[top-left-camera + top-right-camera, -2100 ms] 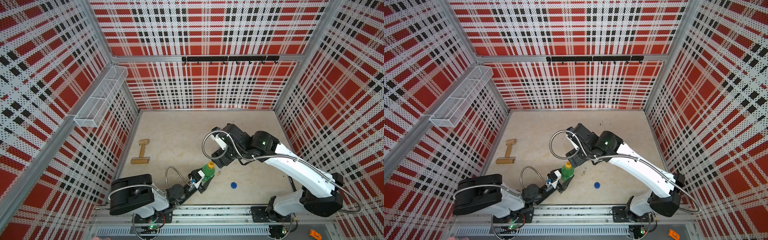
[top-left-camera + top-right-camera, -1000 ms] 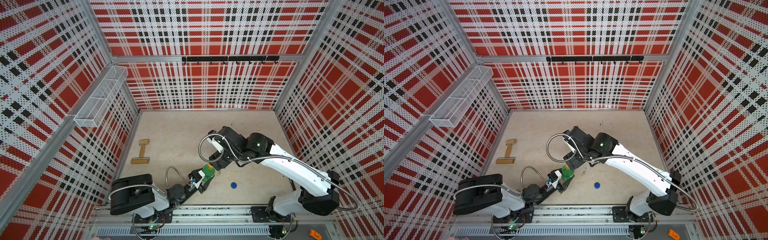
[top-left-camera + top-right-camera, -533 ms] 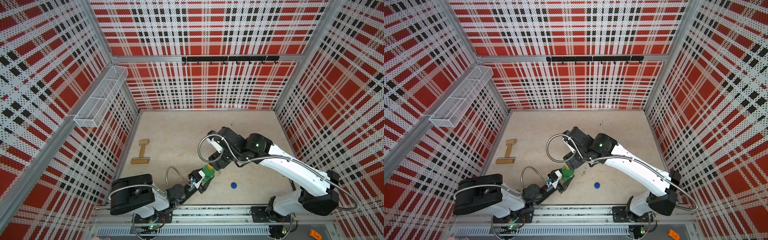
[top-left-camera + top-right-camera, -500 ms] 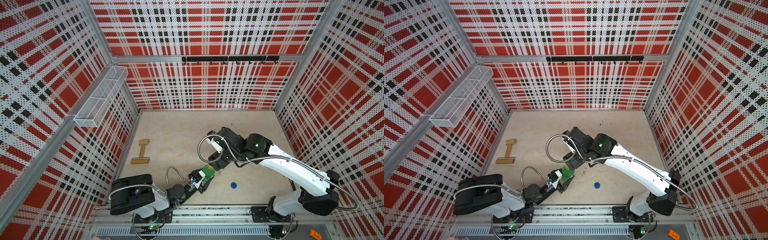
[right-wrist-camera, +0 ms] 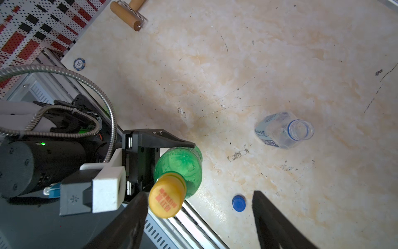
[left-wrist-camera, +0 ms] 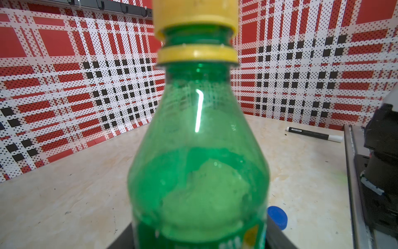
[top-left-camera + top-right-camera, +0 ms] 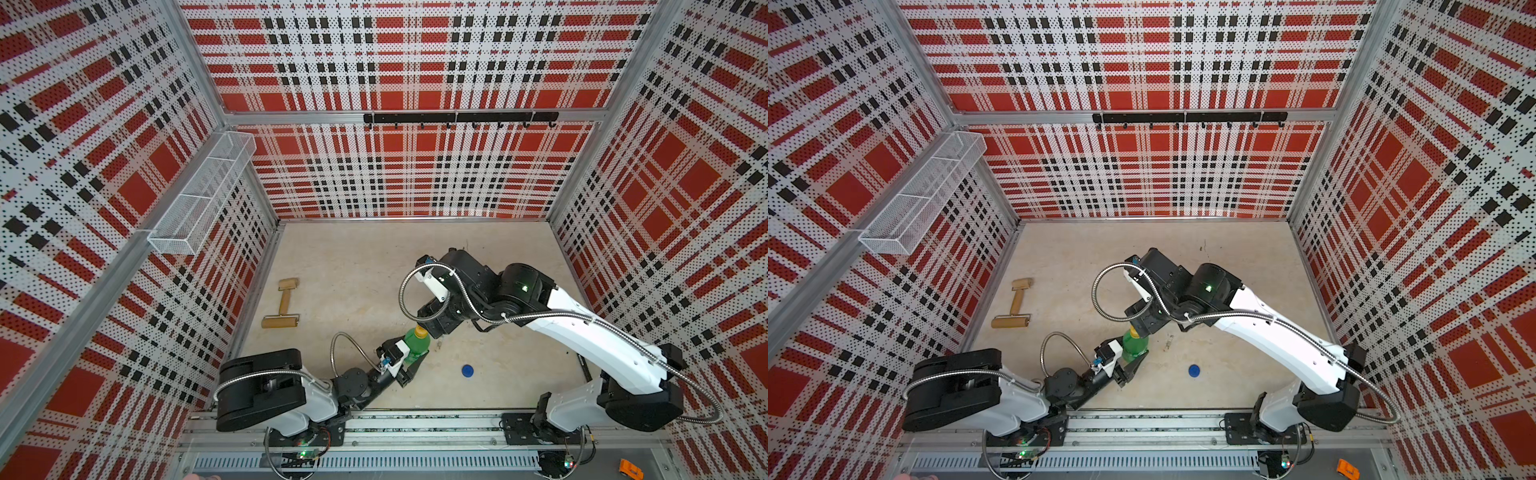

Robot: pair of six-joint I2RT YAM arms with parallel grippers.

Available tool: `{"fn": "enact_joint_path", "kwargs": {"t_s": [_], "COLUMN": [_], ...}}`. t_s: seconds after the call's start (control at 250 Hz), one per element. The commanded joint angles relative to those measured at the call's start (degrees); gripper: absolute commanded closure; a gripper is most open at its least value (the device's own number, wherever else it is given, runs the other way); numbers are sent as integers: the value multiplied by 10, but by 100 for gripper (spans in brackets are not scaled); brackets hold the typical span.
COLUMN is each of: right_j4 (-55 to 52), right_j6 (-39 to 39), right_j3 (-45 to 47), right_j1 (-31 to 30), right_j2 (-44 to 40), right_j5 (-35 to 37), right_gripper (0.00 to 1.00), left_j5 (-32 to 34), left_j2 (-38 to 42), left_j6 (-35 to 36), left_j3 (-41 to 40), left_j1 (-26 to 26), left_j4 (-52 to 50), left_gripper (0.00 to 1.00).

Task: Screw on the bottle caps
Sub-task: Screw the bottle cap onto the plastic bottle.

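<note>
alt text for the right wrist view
The left gripper holds a translucent green plastic bottle topped by a yellow-orange screw cap, which sits beyond the right gripper's open fingers. A blue plastic cap and an uncapped clear plastic bottle rest on the beige table.

Wooden roller [image 7: 284, 302] flat on the beige table [image 7: 353, 257], near its left edge. Poker chip marked "10" [image 5: 79, 63] by the front-left corner. Black-and-white marker [image 6: 314, 134] near the right edge. White wire basket [image 7: 203, 199] on the left wall; black hook rail [image 7: 457, 118] on the back wall.
</note>
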State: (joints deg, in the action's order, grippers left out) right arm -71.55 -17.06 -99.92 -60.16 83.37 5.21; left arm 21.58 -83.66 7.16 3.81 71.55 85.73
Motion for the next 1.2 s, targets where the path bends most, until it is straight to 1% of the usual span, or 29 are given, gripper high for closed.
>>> {"fn": "enact_joint_path", "kwargs": {"t_s": [0.0, 0.376, 0.524, 0.708, 0.8, 0.936, 1.052, 1.096, 1.193], "right_j4": [2, 30, 34, 17, -1, 2, 11, 18, 28], "right_j6": [13, 12, 12, 16, 27, 65, 109, 126, 153], "right_j3": [-13, 47, 52, 10, -22, -30, 3, 22, 44], "right_j1": [-3, -2, -2, -2, -2, -2, -5, -13, -43], "right_j2": [-21, -21, -19, -19, -21, -47, -74, -85, -99], "right_j5": [4, -18, -19, -15, 0, 14, 10, 3, 34], "right_gripper": [18, 18, 18, 18, 16, 12, 9, 9, 7], "left_j5": [-10, -17, -15, -15, -19, -46, -85, -103, -138], "left_j2": [11, 20, 31, 31, 29, 38, 52, 56, 62], "left_j6": [-14, -18, -18, -16, -14, -17, -33, -39, -57], "left_j3": [-1, -2, -6, -9, -12, -19, -29, -29, -28], "left_j1": [-3, -3, -4, -5, -5, -10, -17, -18, -20], "left_j4": [26, 26, 26, 25, 25, 24, 19, 15, -2], "left_gripper": [40, 39, 39, 39, 39, 38, 37, 37, 37]}}
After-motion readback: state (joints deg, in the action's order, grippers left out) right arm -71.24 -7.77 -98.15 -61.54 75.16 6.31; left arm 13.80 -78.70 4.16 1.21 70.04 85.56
